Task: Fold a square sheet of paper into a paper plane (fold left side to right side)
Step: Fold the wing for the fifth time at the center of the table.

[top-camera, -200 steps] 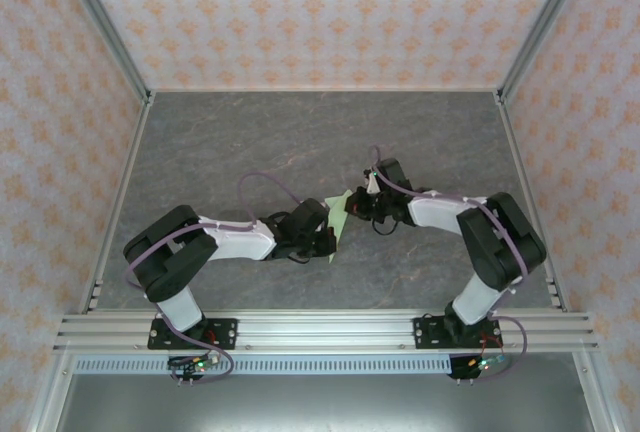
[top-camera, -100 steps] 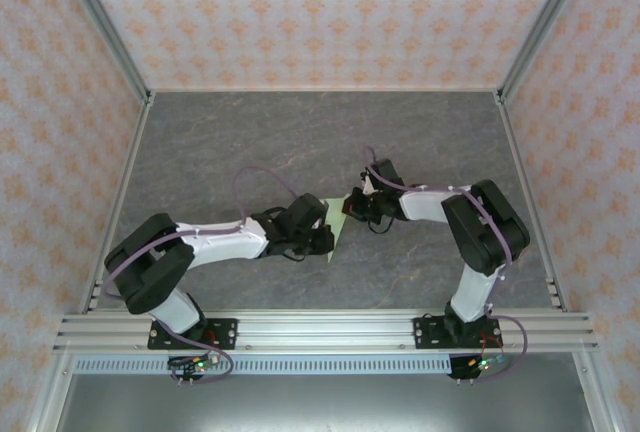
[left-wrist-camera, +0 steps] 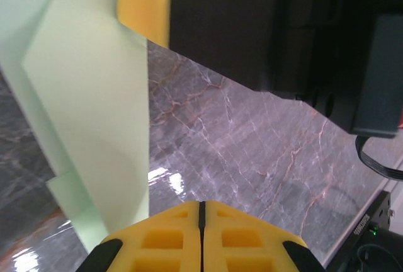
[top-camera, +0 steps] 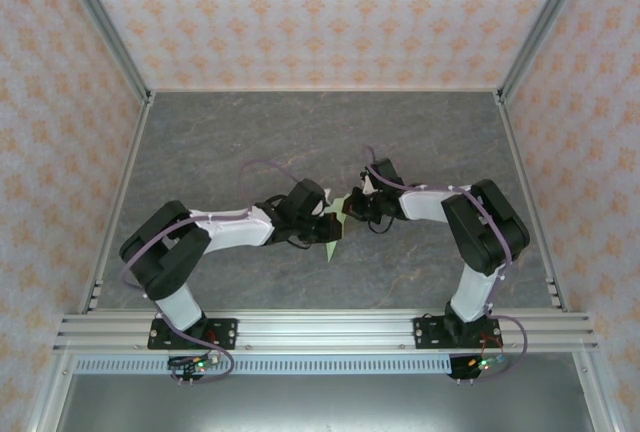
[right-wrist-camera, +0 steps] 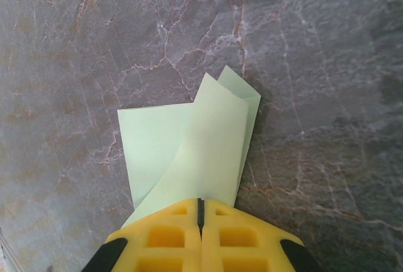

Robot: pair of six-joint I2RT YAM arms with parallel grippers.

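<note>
At centre of the table (top-camera: 220, 142), right gripper (right-wrist-camera: 200, 203) clamps the folded sheet of paper (right-wrist-camera: 189, 152) (pale green); left gripper (left-wrist-camera: 201, 205), closed, sits just beside it.

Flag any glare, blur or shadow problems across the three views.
Left wrist: white glare patches on the table, paper near the lens soft and washed out. Right wrist: even light, stone veins sharp, faint shadow right of the paper. Top external: flat light, no glare, paper tiny.

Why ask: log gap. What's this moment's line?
paper: part-folded | right fingers: shut on paper | left fingers: shut beside paper
</note>
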